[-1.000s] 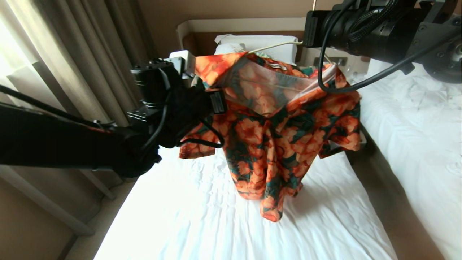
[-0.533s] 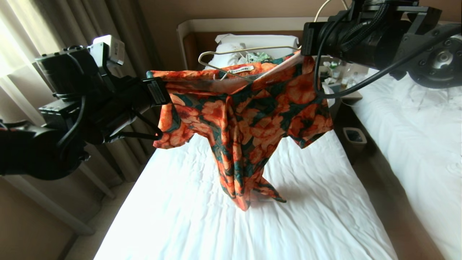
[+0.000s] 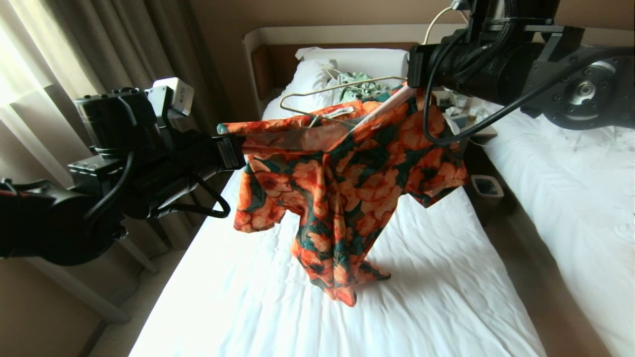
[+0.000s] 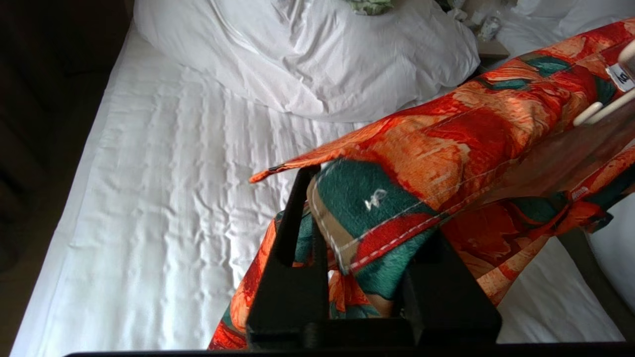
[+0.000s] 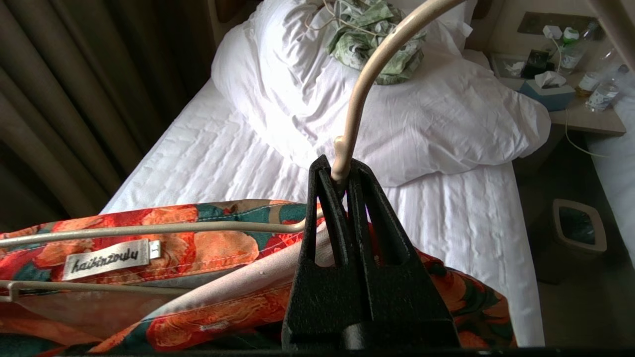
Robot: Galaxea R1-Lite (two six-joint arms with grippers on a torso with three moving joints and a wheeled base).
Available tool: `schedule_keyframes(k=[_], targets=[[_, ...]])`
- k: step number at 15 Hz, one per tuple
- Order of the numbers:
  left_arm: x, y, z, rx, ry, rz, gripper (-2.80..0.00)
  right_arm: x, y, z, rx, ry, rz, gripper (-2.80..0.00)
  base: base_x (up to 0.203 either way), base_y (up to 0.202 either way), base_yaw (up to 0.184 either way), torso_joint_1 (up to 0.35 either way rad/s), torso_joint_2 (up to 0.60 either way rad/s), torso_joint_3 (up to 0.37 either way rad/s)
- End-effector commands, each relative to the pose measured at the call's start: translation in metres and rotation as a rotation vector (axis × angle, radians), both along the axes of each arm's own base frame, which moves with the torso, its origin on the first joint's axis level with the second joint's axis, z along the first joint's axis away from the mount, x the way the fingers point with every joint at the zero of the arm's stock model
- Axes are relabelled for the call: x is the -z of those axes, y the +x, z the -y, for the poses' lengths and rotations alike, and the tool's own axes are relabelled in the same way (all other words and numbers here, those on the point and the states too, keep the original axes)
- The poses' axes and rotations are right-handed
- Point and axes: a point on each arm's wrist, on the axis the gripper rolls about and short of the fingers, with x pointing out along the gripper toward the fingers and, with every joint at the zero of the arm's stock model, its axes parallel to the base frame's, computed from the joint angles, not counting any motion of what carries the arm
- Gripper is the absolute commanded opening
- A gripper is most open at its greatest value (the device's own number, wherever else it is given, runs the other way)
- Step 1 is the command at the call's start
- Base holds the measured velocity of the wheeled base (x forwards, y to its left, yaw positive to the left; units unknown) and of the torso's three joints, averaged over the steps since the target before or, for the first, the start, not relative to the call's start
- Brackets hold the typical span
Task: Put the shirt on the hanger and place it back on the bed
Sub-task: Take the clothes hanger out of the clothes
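Note:
The orange-flowered shirt [image 3: 347, 183] hangs in the air over the bed [image 3: 248, 297], its tail touching the sheet. My right gripper [image 3: 411, 74] is up at the right, shut on the neck of the cream hanger [image 3: 347, 85], whose left shoulder end sticks out bare above the collar. In the right wrist view the gripper [image 5: 340, 173] pinches the hanger [image 5: 367, 74] just above the shirt [image 5: 198, 248]. My left gripper [image 3: 238, 148] is at the shirt's left front edge. Its fingers stand apart, with the stitched edge of the shirt [image 4: 446, 139] lying between them at the gripper [image 4: 367, 213].
A bulky white duvet [image 5: 446, 124] lies at the bed's head with a pale green garment [image 5: 377, 44] on it. Curtains [image 3: 99, 59] hang close on the left. A bin [image 3: 486, 187] and a nightstand [image 5: 585, 119] stand in the gap before a second bed [image 3: 570, 173].
My left gripper drew the shirt's edge out to the left, spreading the shirt, then came a little back toward the middle. Its fingers have parted. The right gripper keeps its hold.

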Motion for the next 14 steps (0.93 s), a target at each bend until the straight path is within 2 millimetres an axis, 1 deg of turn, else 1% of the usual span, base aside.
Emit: schedule_keyframes(k=[1,4,6,7,9,11,12,14], targets=[[0.01,-0.003,0.003,0.012,0.011,-0.031,0.0,0.008,0.006,-0.005,-0.001,-0.009,-0.017,-2.8,0.0,0.0,0.0,0.0,0.0,0.0],[0.022,-0.009,0.0,0.027,0.025,-0.07,0.0,0.017,0.012,-0.01,-0.005,-0.019,-0.036,-2.8,0.0,0.0,0.0,0.0,0.0,0.0],[0.032,-0.022,-0.01,0.034,0.034,-0.106,0.0,0.027,0.019,-0.014,0.011,-0.026,-0.057,-2.8,0.0,0.0,0.0,0.0,0.0,0.0],[0.038,-0.03,-0.015,0.067,0.038,-0.129,0.0,0.03,0.022,-0.016,0.02,-0.022,-0.056,-2.8,0.0,0.0,0.0,0.0,0.0,0.0],[0.055,-0.045,-0.03,0.129,0.04,-0.19,0.0,0.041,0.033,-0.024,0.032,-0.002,-0.031,-2.8,0.0,0.0,0.0,0.0,0.0,0.0],[0.067,-0.055,-0.05,0.092,0.033,-0.236,0.0,0.056,0.042,-0.034,0.058,0.041,-0.045,-2.8,0.0,0.0,0.0,0.0,0.0,0.0],[0.071,-0.062,-0.061,0.061,0.029,-0.242,-2.8,0.065,0.045,-0.039,0.059,0.084,-0.066,-2.8,0.0,0.0,0.0,0.0,0.0,0.0],[0.071,-0.078,-0.085,0.003,0.011,-0.214,-2.8,0.083,0.054,-0.048,0.066,0.207,-0.116,-2.8,0.0,0.0,0.0,0.0,0.0,0.0]])
